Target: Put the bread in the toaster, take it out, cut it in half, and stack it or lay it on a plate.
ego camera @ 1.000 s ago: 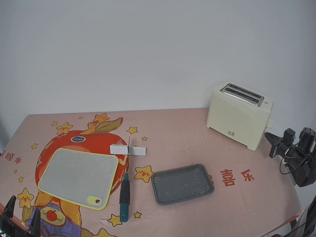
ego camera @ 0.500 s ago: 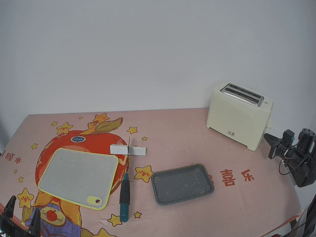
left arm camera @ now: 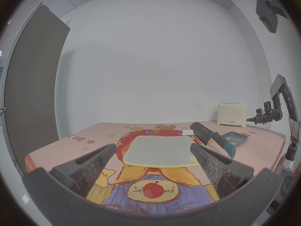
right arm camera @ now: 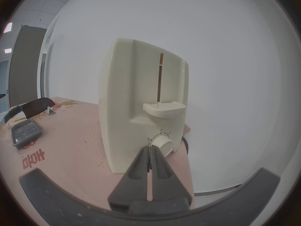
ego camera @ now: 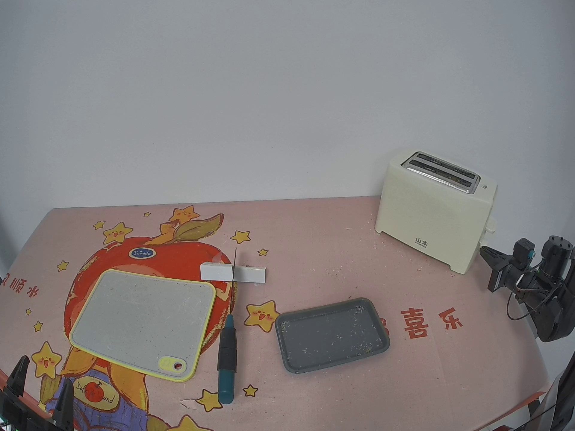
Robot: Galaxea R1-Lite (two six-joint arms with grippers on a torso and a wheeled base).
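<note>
Two end effectors, one lever: layout from near to far.

Nearest, at the near left corner of the counter (ego camera: 335, 252): left end effector (left arm camera: 153, 145), fingers spread, nothing between them, aimed across the board (ego camera: 144, 315). Just right of the board: knife (ego camera: 227, 354), long axis running near to far, blade tip propped on a small white rest (ego camera: 233, 272). Further right, mid-counter: plate (ego camera: 281, 330), holding only crumbs.

Far right, off the counter's right edge: right end effector (right arm camera: 150, 148), fingers pressed together, gripping nothing, pointed straight at the narrow end of the toaster (ego camera: 434, 211). Tips level with the dial (right arm camera: 163, 143) and just beside it; contact not resolvable.

Key relation: lever (right arm camera: 163, 108) directly above the closed tips, on the same end face. Paddle broad and horizontal; track (right arm camera: 160, 79) upright above it, so any travel vertical. Lever low in that track. Bread therefore taken to be down inside the slots (ego camera: 440, 172), hidden there; not confirmable.

Nearer arm: right, by a wide margin. Left well apart from the toaster, with board, knife and plate between.

Judged need of the coming move: a short rise of the tips to the paddle, then a push along the upright track, with care against sliding off the paddle's edge or nudging the light toaster along the counter.
</note>
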